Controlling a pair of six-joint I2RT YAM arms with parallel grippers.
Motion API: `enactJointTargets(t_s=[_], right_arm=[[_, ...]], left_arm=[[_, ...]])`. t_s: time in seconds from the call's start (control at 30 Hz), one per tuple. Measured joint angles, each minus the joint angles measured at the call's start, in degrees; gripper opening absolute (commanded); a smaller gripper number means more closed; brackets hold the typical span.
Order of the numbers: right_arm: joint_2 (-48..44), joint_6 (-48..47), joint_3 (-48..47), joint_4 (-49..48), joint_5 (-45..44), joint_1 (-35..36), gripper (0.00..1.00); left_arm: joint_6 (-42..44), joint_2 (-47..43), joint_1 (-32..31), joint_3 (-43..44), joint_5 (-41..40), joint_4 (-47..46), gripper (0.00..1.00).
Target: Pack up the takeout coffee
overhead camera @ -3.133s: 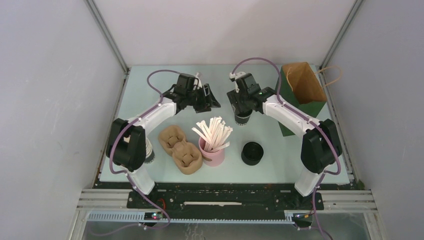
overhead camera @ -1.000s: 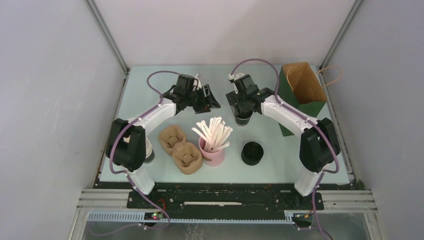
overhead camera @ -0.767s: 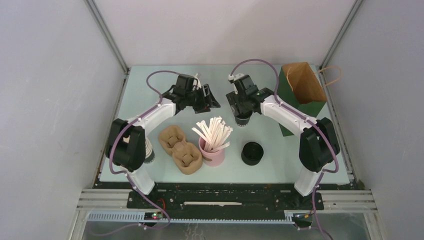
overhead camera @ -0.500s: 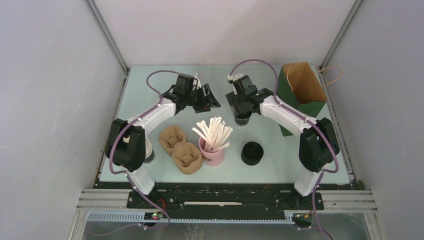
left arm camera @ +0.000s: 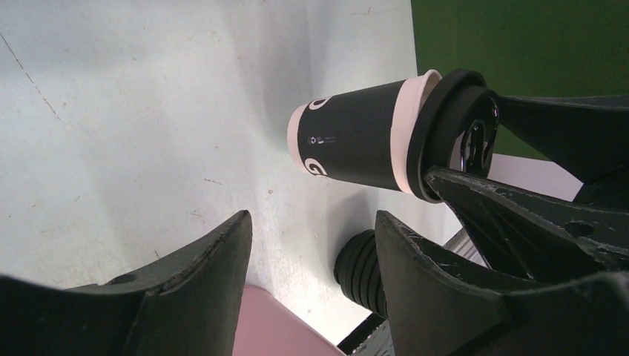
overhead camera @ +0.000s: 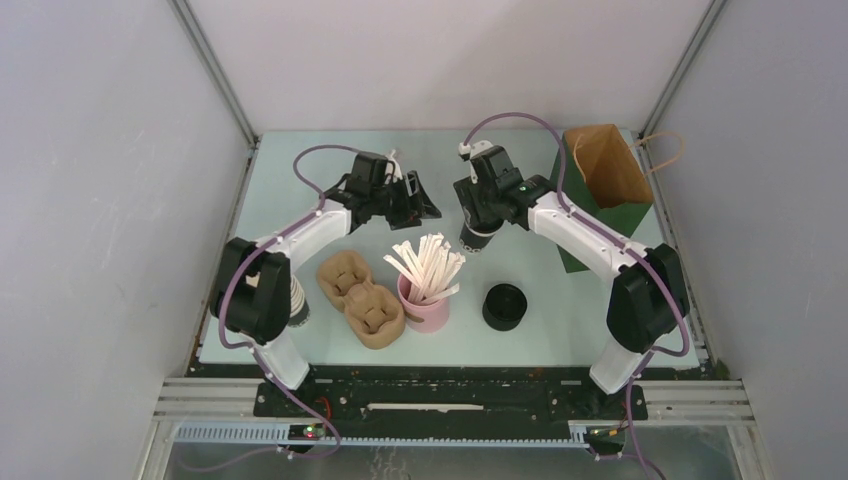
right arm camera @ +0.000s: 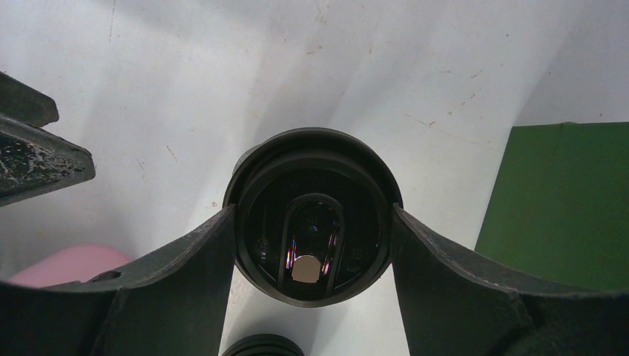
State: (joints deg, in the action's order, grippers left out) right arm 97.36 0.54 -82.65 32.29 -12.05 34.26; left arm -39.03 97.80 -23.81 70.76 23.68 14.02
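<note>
The takeout coffee is a small black cup with a black lid, near the table's middle back. My right gripper is shut on its lid from above. In the right wrist view the fingers press both sides of the lid. In the left wrist view the cup hangs from those fingers, its base seeming just off the table. My left gripper is open and empty, a little left of the cup; its fingers frame the bottom of its own view.
The green paper bag stands open at the back right. A pink holder of wooden sticks, a black lid stack and cardboard carriers sit in front. A cup stack stands by the left arm's base.
My right gripper has moved slightly up with the coffee cup in it. The left arm has barely moved.
</note>
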Motion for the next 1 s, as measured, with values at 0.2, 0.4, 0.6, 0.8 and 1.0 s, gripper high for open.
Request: enactJointTargets(t_s=[0.2,0.4,0.6,0.8,1.0], right_arm=[[0.02,0.0,0.0,0.07,0.96,-0.02,0.56],[0.02,0.22,0.0,0.07,0.92,0.11,0.56],[0.02,0.85,0.0,0.07,0.31,0.17,0.56],[0.02,1.29,0.0,0.02,-0.11,0.17,0.57],[0.02,1.31,0.0,-0.07,-0.09,0.17,0.56]], left_arm=[[-0.31,-0.15,0.0,-1.77,0.57,-1.55,0.66],[-1.14,-0.17,0.0,-3.21,1.51,-2.51,0.64],[-1.03,3.58,-0.26,-2.89,5.25,-3.3,0.65],[-0.98,9.27,-1.86,-0.44,5.7,-1.4,0.63],[-1.27,11.3,-3.63,1.75,6.36,-1.57,0.63]])
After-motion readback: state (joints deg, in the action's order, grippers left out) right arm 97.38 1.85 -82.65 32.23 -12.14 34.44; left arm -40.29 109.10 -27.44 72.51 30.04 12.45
